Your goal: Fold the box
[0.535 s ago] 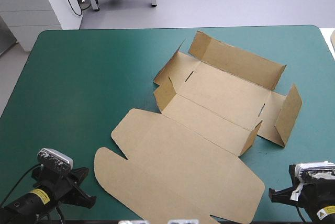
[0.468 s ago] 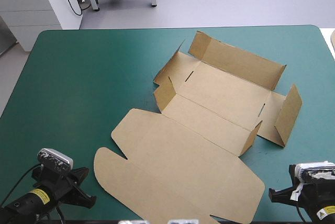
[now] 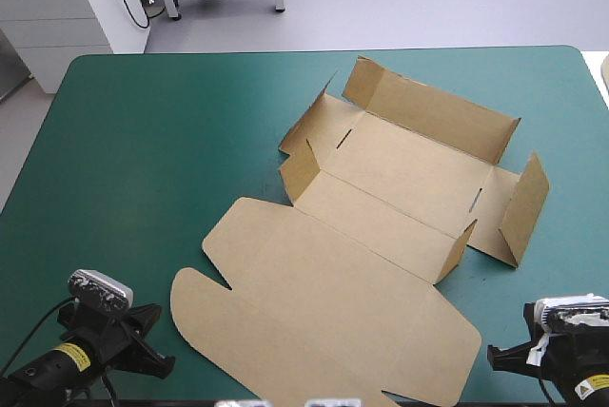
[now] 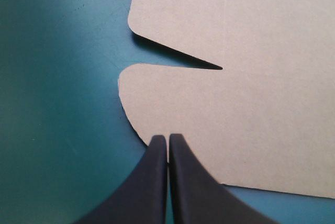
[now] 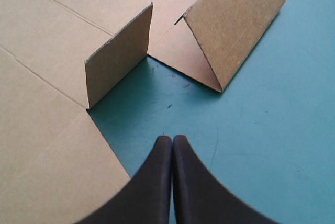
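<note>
With both grippers closed and empty, the box (image 3: 381, 226) lies ahead: its flat lid (image 4: 235, 103) starts right at the left gripper (image 4: 167, 143), and its raised end wall (image 5: 235, 25) stands near the right gripper (image 5: 171, 141).

Two robot arms reach in low at the near edge of the surface (image 3: 143, 141), one at each near corner of the box (image 3: 381, 236). The left gripper (image 4: 167, 139) has its black fingers (image 4: 157, 182) pressed together into a single pointed arch, with the tips just left of the box's rounded near-left corner. The right gripper (image 5: 171, 139) is closed to the same point, just off the box's near-right corner. Each gripper points in toward the box. Neither tip touches anything.
</note>
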